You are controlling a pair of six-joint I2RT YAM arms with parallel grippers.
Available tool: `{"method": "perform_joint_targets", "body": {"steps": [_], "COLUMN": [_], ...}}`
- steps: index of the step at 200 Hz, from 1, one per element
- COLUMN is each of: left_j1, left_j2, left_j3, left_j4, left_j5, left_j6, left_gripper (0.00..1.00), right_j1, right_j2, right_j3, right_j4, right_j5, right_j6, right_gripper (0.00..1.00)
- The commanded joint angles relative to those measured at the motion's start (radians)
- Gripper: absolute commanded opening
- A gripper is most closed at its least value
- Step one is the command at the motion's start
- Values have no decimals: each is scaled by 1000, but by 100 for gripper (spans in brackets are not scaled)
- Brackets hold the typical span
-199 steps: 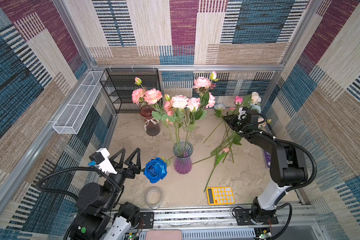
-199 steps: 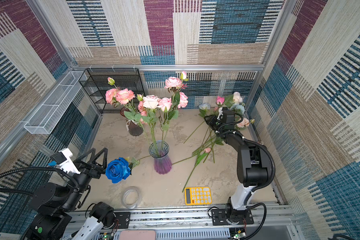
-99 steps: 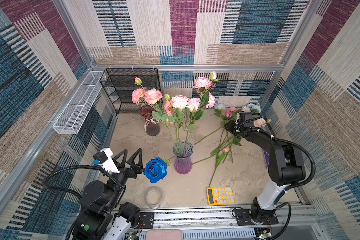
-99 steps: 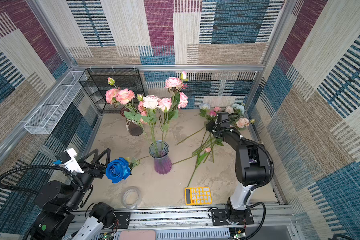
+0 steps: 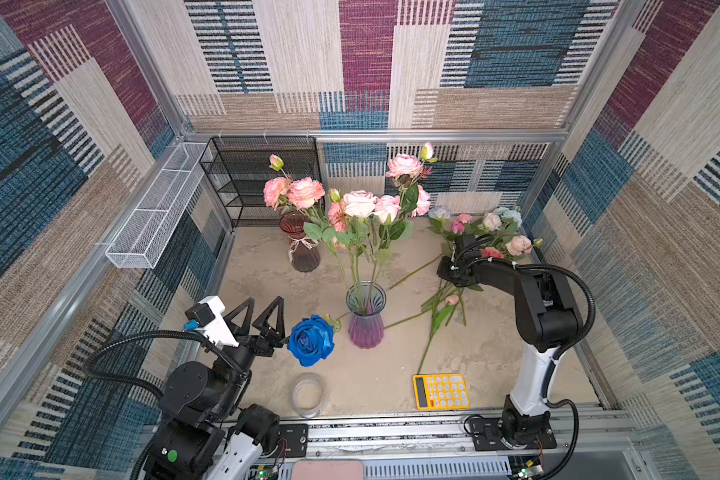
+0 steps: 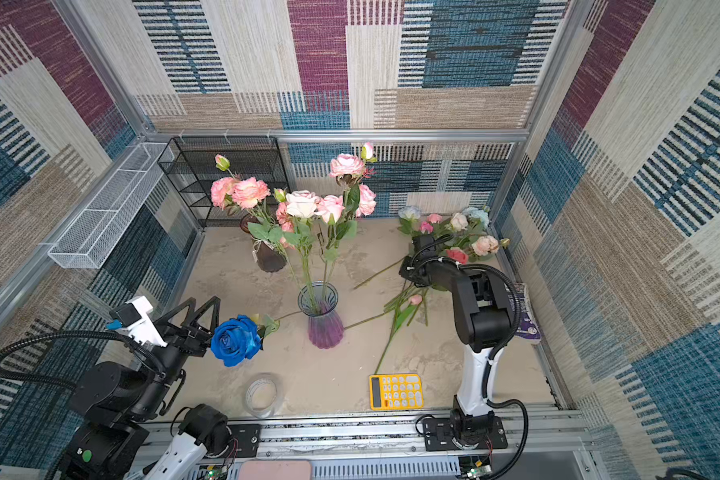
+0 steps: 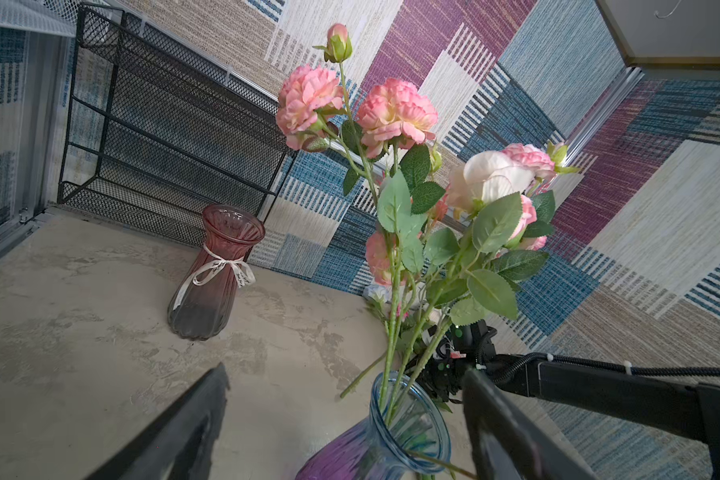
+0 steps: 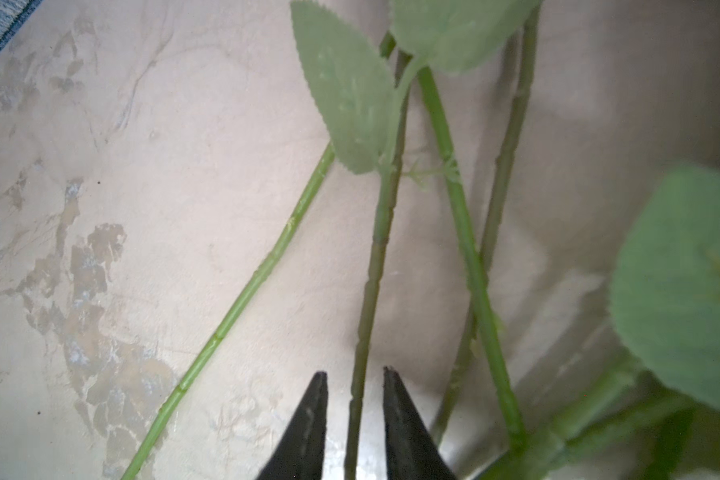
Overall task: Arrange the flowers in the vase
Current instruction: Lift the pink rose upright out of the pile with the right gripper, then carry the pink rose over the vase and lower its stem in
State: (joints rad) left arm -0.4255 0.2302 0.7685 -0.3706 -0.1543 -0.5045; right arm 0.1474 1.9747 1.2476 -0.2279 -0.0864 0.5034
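Evidently straddled one stem [image 8: 371, 291] among loose flowers [image 5: 492, 221] on the bench [image 5: 267, 274] with the right gripper [image 8: 354, 370], not yet clamped; left gripper [image 5: 263, 300] wide open, empty. Likely needed next: a firm clamp, then a lift to the vase [image 5: 366, 316].

We see both top views bright and evenly lit, with only faint, soft shadows on the mottled beige tabletop [image 5: 267, 270]; the silver aluminium frame [image 5: 371, 135] splays outward toward the edges. In the right wrist view the serrated green leaves [image 8: 350, 95] and thin green stems [image 8: 375, 257] look washed out and soft, the nearest leaf blurred
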Motion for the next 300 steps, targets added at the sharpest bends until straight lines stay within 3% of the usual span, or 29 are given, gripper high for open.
{"method": "perform_joint_targets", "body": {"steps": [1,24,54,135,189,216,232,277,300], "left_j1": [2,2,2,2,1,1,1,2,3], "left_j2": [1,2,9,39,50,58,58,57,54], "left_j3": [5,4,17,51,81,103,112,122,126], "left_j4": [15,20,18,22,-1,-15,-21,-31,-51], "left_j5": [-12,-8,-2,2,-8,-11,-21,-27,-34], "left_j6": [-15,-18,-17,-10,-5,3,4,0,1], "left_gripper": [89,89,89,89,89,89,89,89,89], "right_j1": [0,1,6,48,78,91,161,533,698], "right_j2": [-2,-60,-230,-791,-1130,-1138,-1103,-920,-819], "right_j3": [3,-31,-113,-263,-271,-185,-128,19,26], "right_j4": [60,132,228,314,334,367,416,590,733], "right_j5": [-8,-32,-34,56,-71,-226,-271,-135,0], "right_j6": [-11,-2,15,-37,-78,-51,-52,-214,-374], "right_gripper": [17,6,0,0,0,0,0,0,0]}}
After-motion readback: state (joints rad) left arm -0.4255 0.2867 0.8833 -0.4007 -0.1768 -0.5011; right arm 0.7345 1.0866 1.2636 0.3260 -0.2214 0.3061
